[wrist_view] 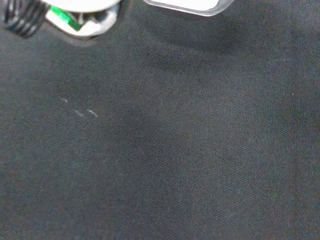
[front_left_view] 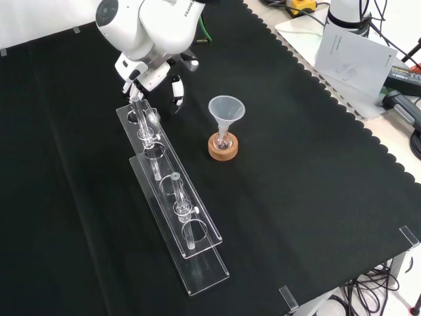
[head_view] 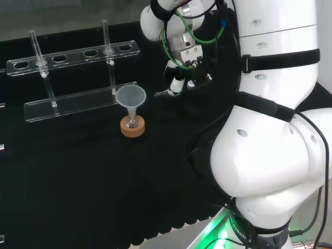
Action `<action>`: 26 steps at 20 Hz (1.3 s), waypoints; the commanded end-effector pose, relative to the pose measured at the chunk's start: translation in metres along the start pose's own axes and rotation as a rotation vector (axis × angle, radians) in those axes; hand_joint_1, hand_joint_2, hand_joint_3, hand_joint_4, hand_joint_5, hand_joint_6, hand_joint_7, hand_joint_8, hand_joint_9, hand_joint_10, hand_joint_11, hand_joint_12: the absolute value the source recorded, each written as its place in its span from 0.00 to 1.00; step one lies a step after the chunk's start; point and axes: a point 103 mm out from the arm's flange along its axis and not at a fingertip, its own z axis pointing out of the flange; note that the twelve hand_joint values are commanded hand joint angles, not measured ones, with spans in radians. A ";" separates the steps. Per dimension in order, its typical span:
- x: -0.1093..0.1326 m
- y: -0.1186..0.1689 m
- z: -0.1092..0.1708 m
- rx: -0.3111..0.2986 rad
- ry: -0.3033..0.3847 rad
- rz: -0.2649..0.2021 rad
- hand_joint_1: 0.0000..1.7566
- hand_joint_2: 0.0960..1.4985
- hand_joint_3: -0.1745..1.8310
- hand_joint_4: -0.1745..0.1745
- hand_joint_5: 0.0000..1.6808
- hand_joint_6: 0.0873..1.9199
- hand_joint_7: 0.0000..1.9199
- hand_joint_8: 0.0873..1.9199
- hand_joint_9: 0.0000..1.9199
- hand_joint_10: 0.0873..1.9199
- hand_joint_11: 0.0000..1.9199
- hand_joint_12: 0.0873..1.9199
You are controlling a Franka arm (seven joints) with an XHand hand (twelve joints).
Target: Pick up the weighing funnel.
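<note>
Front view, nearest first. The black cloth point(front_left_view: 296, 197) is spread over most of the bench. A long clear rack point(front_left_view: 174, 197) is set nearest the camera and runs away toward the upper left, with clear tubes point(front_left_view: 141, 122) standing upright in it. To the right of the rack's far half, the funnel point(front_left_view: 226, 108) is stood mouth up with its stem in a small flask point(front_left_view: 222, 139) on a cork ring point(front_left_view: 222, 150).

Beyond the rack's far end, the hand point(front_left_view: 154, 76) is held low over the cloth under the white arm point(front_left_view: 151, 26). The fingers point(front_left_view: 176, 92) are pointed downward, loosely straight and spread apart. Nothing is seen gripped between them.

Head view. The hand is found right of the funnel and a little farther off, with its fingertips close to the cloth. A faint clear outline, taken to be the weighing funnel point(head_view: 161, 94), is noted flat on the cloth. It is just left of the fingertips and on the side toward the rack. Whether a fingertip touches it cannot be told, as the piece is clear and barely made out. It is not enclosed by the fingers.

Wrist view. The cloth weave is seen close past the palm.
</note>
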 end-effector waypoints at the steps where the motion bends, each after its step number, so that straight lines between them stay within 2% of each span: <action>1: -0.002 0.006 0.003 -0.013 -0.012 0.009 0.51 0.34 0.40 0.50 0.40 0.01 0.23 0.31 0.33 0.26 0.18 0.68; 16: -0.004 0.016 0.009 0.003 -0.020 -0.007 0.52 0.35 0.40 0.56 0.49 0.07 0.26 0.30 0.36 0.24 0.19 0.67; 26: -0.007 0.023 0.014 -0.003 -0.010 0.003 0.52 0.36 0.39 0.58 0.47 0.21 0.28 0.29 0.39 0.21 0.20 0.67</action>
